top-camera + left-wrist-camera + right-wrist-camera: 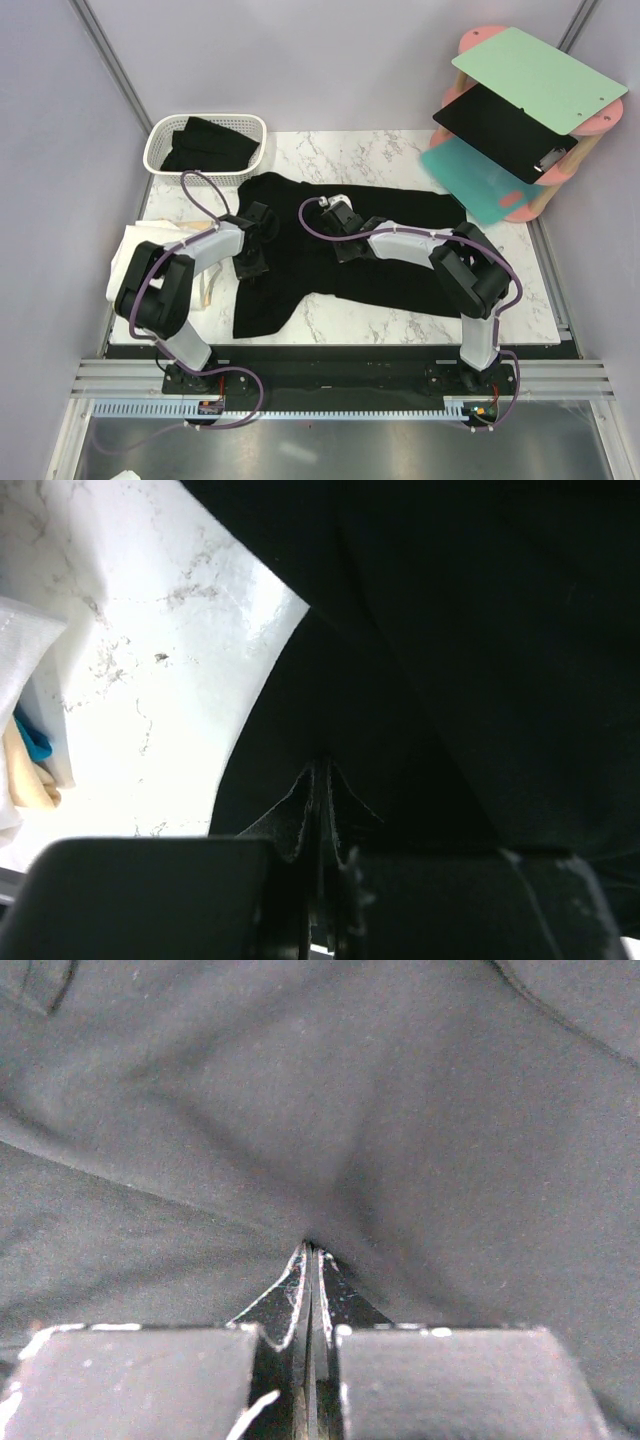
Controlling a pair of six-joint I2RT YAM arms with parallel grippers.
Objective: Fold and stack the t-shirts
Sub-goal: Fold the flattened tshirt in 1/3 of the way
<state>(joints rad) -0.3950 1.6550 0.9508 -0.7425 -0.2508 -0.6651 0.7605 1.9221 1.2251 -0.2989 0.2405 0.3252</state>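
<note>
On the marble surface (330, 150) a black shirt (390, 285) lies spread, its long axis running side to side across both arms. The left hand (320, 780), fingers fully together, pinches the shirt's left edge, with cloth stretching away to its right. The right hand (312, 1260), likewise closed, nips a fold mid-shirt, cloth on every side. A two-handed fold looks likely.

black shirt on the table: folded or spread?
Spread, not folded: the black t-shirt lies opened out and rumpled across the table. The left end effector and right end effector are shut on its cloth.
</note>
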